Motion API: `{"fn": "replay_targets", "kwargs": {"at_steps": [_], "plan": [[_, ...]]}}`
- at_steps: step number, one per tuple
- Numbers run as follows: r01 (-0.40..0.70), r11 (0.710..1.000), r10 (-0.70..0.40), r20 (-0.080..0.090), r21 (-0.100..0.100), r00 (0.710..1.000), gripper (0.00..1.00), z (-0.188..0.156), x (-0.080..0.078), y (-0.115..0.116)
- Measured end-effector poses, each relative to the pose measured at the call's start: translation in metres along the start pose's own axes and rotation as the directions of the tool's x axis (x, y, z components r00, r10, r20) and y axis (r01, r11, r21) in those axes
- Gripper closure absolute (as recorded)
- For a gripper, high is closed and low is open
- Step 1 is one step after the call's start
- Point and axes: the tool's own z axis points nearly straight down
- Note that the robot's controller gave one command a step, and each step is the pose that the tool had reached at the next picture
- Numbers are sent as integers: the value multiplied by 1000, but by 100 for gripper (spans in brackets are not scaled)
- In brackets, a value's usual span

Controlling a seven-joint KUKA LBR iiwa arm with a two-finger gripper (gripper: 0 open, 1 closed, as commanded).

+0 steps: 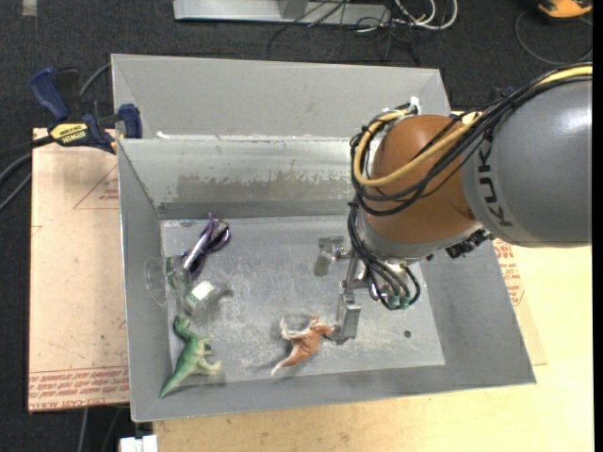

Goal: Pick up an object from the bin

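Note:
My gripper [339, 290] hangs low over the middle right of the bin floor, below the orange wrist cover. Its two fingers stand apart, one fingertip [329, 253] toward the back and the other fingertip [349, 321] toward the front, with nothing between them. An orange toy dinosaur [303, 343] lies on the floor just left of the front finger, close to it or touching it. A green toy dinosaur [191, 356] lies in the front left corner.
At the left of the bin lie a purple looped thing [207, 241] and a clear plastic piece [181, 282] with a white bit. The arm and its cables cover the bin's right back part.

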Motion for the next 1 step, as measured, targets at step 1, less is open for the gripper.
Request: {"fn": "replay_targets", "kwargs": {"at_steps": [1], "plan": [[-2, 1000, 2, 7, 0, 1000, 0, -4, -1, 0]]}}
